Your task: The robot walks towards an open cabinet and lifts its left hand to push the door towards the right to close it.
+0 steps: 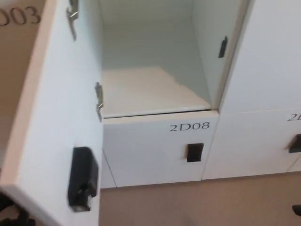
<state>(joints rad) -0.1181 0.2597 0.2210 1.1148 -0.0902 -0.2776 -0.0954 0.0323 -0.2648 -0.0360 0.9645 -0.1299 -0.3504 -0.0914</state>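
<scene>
approach step: open cabinet [155, 94] is close, door [56, 122] swung out left. left hand [14, 215] low, fingers unclear; next, raise it and push right.
</scene>
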